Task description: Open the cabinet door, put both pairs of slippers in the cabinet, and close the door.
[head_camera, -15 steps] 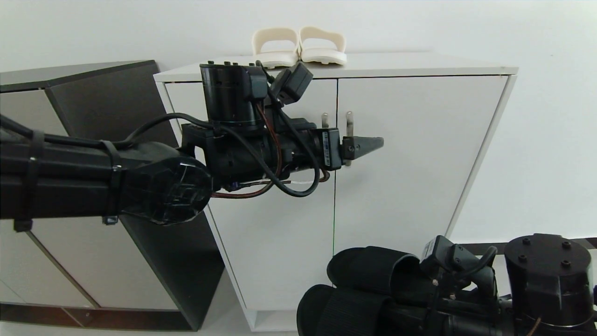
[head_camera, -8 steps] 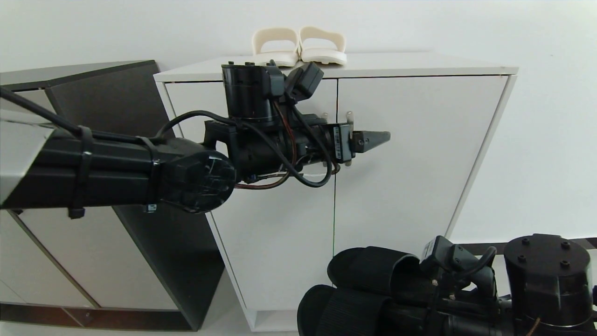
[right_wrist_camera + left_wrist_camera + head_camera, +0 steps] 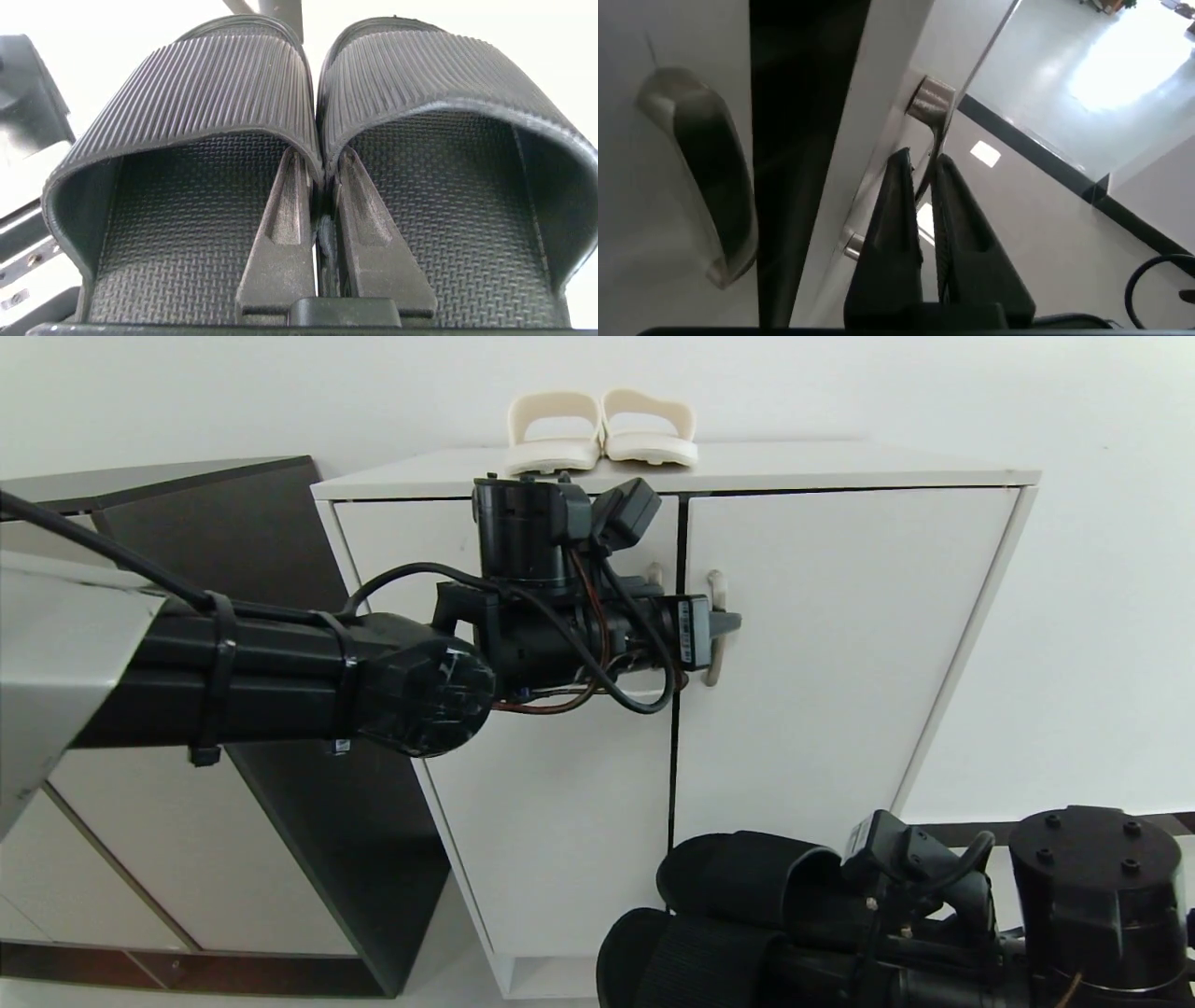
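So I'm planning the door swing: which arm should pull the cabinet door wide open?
Left, I'd say. The left gripper is shut on the handle of the right door, which stands slightly ajar. The right gripper is shut on the black slippers, so it is not free.

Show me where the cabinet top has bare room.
The cabinet top is bare from the cream slippers to its right edge; a shorter patch runs from them to the left corner. Crowded: the door seam, where the left end effector clamps the handle, and below, the black slippers in the right end effector.
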